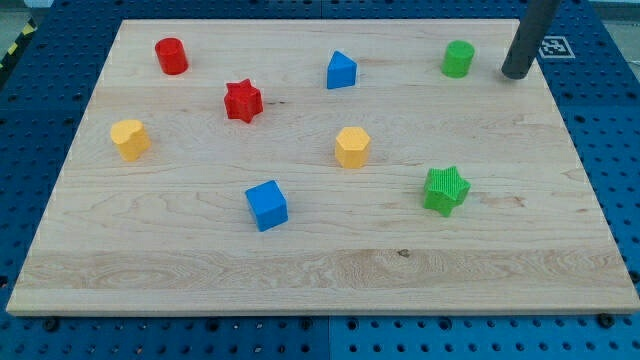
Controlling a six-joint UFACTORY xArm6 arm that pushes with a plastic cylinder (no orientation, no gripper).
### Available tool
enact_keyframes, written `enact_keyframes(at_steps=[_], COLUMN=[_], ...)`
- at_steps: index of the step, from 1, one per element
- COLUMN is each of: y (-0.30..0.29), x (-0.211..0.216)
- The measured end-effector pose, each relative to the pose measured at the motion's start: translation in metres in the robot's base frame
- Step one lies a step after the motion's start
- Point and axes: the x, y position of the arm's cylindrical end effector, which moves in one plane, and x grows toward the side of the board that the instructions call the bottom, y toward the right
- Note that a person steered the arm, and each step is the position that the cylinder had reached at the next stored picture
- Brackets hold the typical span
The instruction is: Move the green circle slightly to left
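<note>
A pale wooden board (320,270) sits on a blue perforated table (610,130), with the dark rod coming down at the view's top right so that the robot's tip (516,74), a bare rod end with nothing to open, close or hold, rests on the board just to the right of the green circle (458,59), a small gap between them. Scattered across the board are a green star (445,190), blue cube (267,205), red star (242,101), yellow hexagon (352,147), second yellow block (130,139), blue house-shaped block (341,71) and red cylinder (171,56).
</note>
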Motion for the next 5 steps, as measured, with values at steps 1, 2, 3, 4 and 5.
enact_keyframes(at_steps=[1,2,3,4,5], y=[-0.003,-0.005,-0.008,-0.032,-0.049], x=[-0.025,-0.044,-0.026,-0.005,-0.005])
